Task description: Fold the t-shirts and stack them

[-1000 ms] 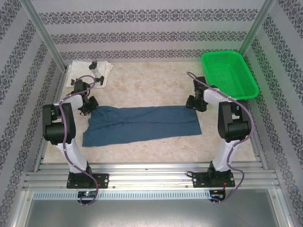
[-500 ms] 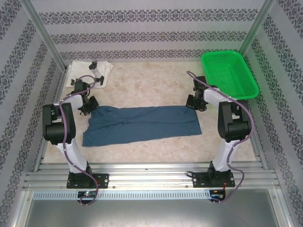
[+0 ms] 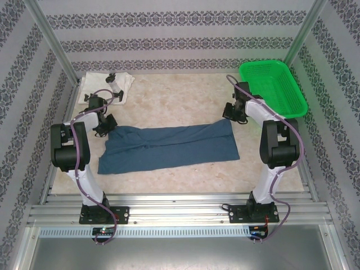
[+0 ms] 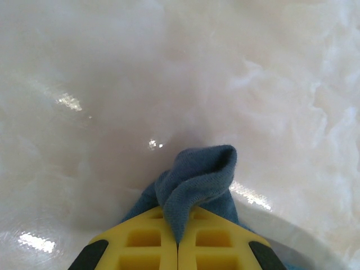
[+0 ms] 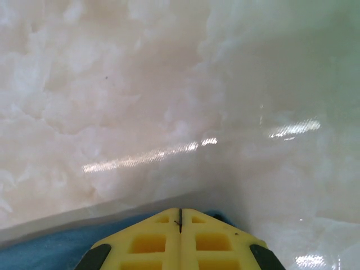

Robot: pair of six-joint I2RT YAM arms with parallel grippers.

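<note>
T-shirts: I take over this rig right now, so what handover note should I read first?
Left hand: shut on the blue shirt, at its far left corner.
Right hand: shut, apparently on its far right corner.
The blue shirt lies spread out mid-way across the table; the white shirt sits folded at the far left corner.
Done: both far corners gripped.
Left: fold the blue shirt, then stack the two.

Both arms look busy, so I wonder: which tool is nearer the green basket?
Right. The right tool sits just beside the green basket, shut on a corner of the blue shirt. The left tool is across the table, gripping the shirt's other end.
</note>
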